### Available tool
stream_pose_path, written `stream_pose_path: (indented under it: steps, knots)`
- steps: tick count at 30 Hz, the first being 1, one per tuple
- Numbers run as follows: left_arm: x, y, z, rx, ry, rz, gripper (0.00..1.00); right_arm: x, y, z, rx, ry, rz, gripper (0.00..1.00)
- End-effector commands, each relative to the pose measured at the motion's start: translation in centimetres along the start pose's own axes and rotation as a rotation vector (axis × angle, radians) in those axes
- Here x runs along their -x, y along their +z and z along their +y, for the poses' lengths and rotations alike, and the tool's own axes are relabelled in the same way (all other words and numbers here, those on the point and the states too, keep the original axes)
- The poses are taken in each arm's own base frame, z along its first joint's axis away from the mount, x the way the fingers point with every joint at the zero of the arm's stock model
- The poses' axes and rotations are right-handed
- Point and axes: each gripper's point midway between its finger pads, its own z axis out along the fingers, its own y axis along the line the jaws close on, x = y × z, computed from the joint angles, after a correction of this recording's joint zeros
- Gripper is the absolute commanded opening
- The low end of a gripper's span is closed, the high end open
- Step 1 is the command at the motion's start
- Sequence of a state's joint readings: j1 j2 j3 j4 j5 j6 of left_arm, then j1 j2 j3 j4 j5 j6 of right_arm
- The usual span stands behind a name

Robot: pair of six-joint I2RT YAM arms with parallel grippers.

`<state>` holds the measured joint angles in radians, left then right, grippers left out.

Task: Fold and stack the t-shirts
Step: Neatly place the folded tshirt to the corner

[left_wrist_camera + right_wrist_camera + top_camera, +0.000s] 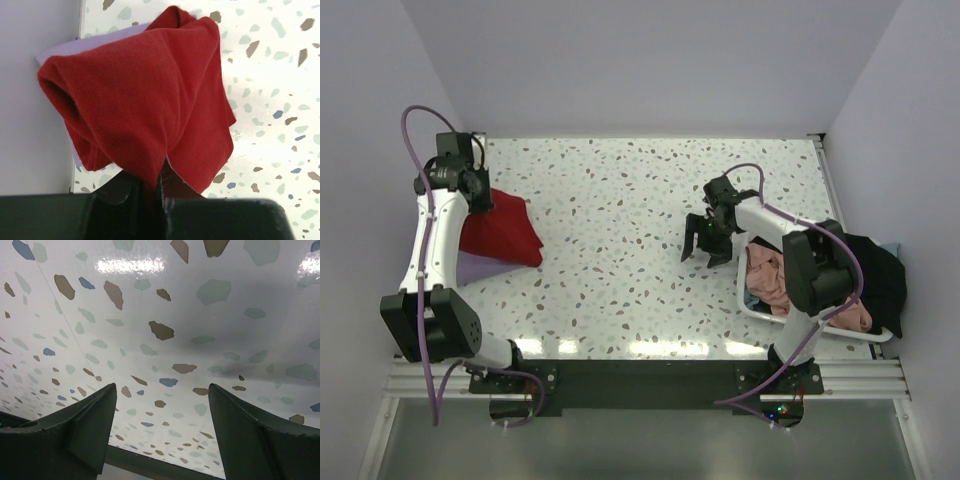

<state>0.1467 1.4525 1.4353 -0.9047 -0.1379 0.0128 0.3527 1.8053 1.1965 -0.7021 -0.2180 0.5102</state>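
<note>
Top external: basket (756, 313) holds pink shirt (767, 272), perhaps black shirt (880, 270); left fingers (117, 189) pinch red shirt (150, 95), right fingers (80, 435) spread.

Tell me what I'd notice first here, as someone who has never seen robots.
The bright red t-shirt stands out at the left edge of the speckled table, bunched over a lavender t-shirt and pinched in the left arm's jaws. On the right, a white basket is heaped with a pink shirt and a black shirt, while the right arm's jaws hang wide open over bare tabletop.
</note>
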Motion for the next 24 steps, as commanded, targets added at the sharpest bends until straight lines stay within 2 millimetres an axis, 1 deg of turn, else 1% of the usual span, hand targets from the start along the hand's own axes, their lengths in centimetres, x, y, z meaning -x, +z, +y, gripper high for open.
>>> stream_pose_path:
  steps: [1,7,8,9,10,13,15,16,20,24]
  knots:
    - [0.9,-0.1,1.9,0.057,-0.014,-0.055,0.0,0.4,-1.0,0.8,0.026,-0.027,-0.007,0.77]
    - [1.7,1.0,4.6,0.145,-0.041,-0.036,0.0,-0.1,-1.2,0.7,0.031,-0.036,0.004,0.77]
    - [2.1,1.1,4.8,0.147,-0.043,-0.042,0.0,-0.2,-1.3,0.6,0.032,-0.037,0.004,0.77]
    - [2.0,1.7,4.9,0.146,-0.044,-0.028,0.0,-0.4,-1.2,0.5,0.029,-0.039,0.01,0.77]
    - [2.1,1.9,5.0,0.148,-0.049,-0.026,0.0,-0.4,-1.3,0.6,0.031,-0.04,0.009,0.77]
    - [1.6,2.6,5.9,0.173,-0.056,-0.003,0.0,-0.7,-1.4,0.5,0.033,-0.041,0.01,0.77]
    - [1.7,2.8,6.4,0.183,-0.064,-0.018,0.0,-0.9,-1.4,0.4,0.033,-0.039,0.013,0.77]
    - [1.3,3.1,6.7,0.187,-0.07,-0.011,0.0,-1.0,-1.5,0.4,0.033,-0.038,0.015,0.77]
    - [1.0,4.1,7.7,0.208,-0.091,-0.011,0.0,-0.9,-1.4,0.4,0.036,-0.035,0.016,0.77]
    - [0.2,5.4,9.1,0.246,-0.11,0.016,0.0,-0.8,-1.4,0.6,0.037,-0.038,0.017,0.77]
